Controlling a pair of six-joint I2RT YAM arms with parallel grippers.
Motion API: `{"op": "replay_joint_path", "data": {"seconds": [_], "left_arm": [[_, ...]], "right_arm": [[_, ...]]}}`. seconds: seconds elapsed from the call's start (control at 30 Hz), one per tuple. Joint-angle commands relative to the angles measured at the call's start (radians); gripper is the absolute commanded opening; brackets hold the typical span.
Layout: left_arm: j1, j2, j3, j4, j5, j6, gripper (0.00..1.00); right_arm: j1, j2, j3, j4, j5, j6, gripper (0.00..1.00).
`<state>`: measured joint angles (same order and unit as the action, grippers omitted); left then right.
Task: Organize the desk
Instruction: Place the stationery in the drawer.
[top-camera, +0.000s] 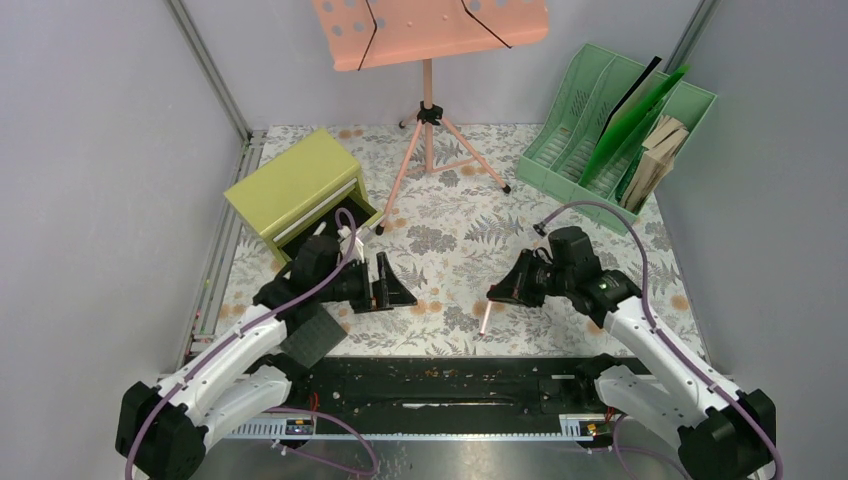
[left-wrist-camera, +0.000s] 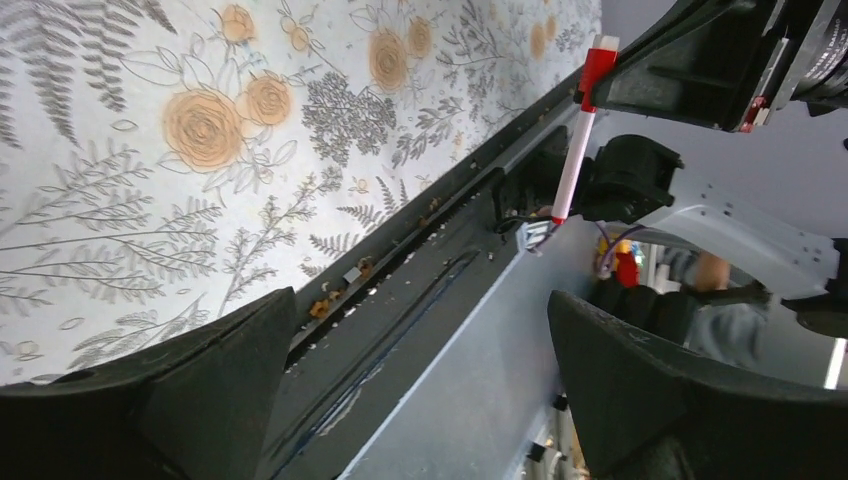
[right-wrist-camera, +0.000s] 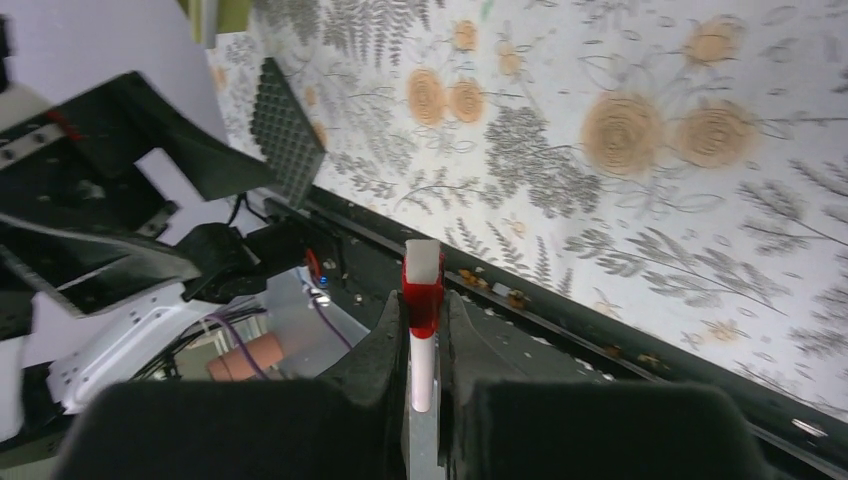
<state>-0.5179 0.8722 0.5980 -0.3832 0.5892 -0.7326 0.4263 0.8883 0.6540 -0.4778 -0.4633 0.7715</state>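
Observation:
The desk (top-camera: 450, 240) is a whitish tabletop printed with fern leaves and orange flowers. My right gripper (top-camera: 502, 292) hovers over its near right part, shut on a white pen with a red cap (top-camera: 484, 318), which hangs down from the jaws toward the near edge. The right wrist view shows the pen (right-wrist-camera: 422, 340) pinched between the two fingers at its red band. My left gripper (top-camera: 392, 283) hangs open and empty over the near left part, pointing right toward the pen (left-wrist-camera: 575, 150). Its jaws (left-wrist-camera: 420, 300) hold nothing.
An olive-yellow drawer cabinet (top-camera: 295, 185) with its drawer pulled out stands behind the left arm. A pink music stand (top-camera: 430, 35) on a tripod is at the back centre. At the back right, a green file organizer (top-camera: 615, 130) holds folders and wooden pieces. A black rail (top-camera: 450, 380) runs along the near edge.

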Motion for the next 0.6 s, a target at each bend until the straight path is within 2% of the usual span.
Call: {"op": "replay_joint_path", "data": {"seconds": [0.0,0.2,0.37,0.57], "left_arm": [[-0.009,-0.015,-0.077,0.299,0.119,-0.187,0.98],[-0.063,0.016,-0.081,0.378,0.118,-0.237,0.96],[-0.119,0.057,-0.083,0.507,0.129,-0.301,0.94],[-0.199,0.11,-0.077,0.59,0.108,-0.339,0.92]], "right_arm": [[0.07,0.033,-0.001,0.18,-0.002,0.127,0.0],[0.174,0.107,0.034,0.272,0.023,0.187,0.0],[0.245,0.168,0.066,0.352,0.039,0.236,0.0],[0.301,0.228,0.121,0.374,0.061,0.253,0.0]]}}
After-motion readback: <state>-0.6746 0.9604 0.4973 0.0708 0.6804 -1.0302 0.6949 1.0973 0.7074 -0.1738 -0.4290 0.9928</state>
